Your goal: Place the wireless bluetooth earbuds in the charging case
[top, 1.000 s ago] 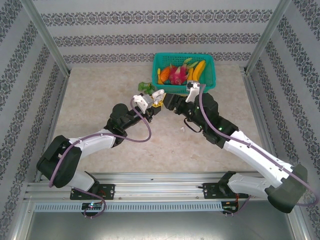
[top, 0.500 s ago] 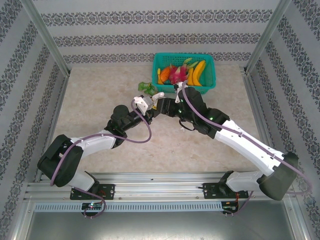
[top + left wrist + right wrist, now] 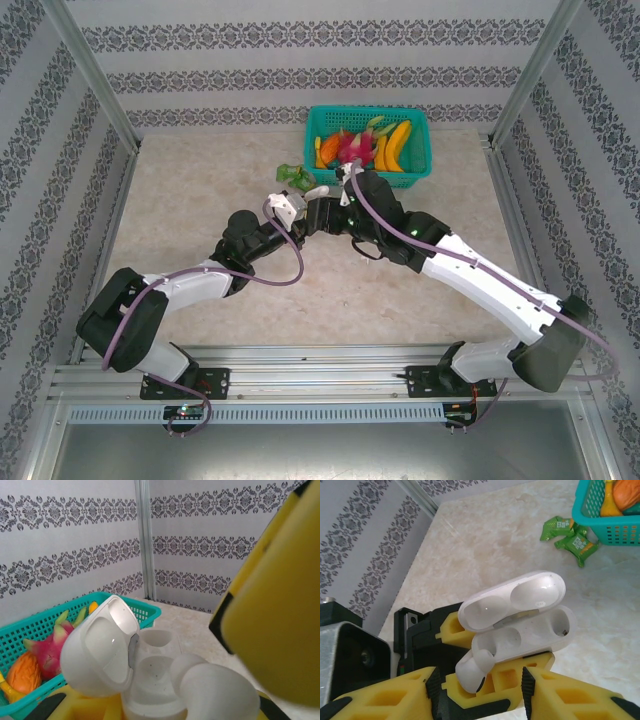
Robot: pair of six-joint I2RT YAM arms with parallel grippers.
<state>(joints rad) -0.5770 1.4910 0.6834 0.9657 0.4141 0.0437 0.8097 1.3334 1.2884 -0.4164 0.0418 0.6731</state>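
Wide first: the bench (image 3: pixel 200 200), a basket (image 3: pixel 421 152) of fruit beyond the jaws, and the left arm (image 3: pixel 190 285) and right arm (image 3: pixel 480 285) meeting nose to nose. The left jaws are pinching the case (image 3: pixel 532 630) by its body. Its lid is flipped open and leaning away, both wells face the right jaws, and its long axis lies crosswise to them. The right jaws are spread wide, gripping nothing, straddling a white earbud (image 3: pixel 470 667). It sits cocked in one end well, its long axis tilted and its dark-tipped end pointing back out at the right jaws. It looks only half seated. The danger now is an off-axis nudge that pops it out onto the bench, or twists the case in the left pinch.
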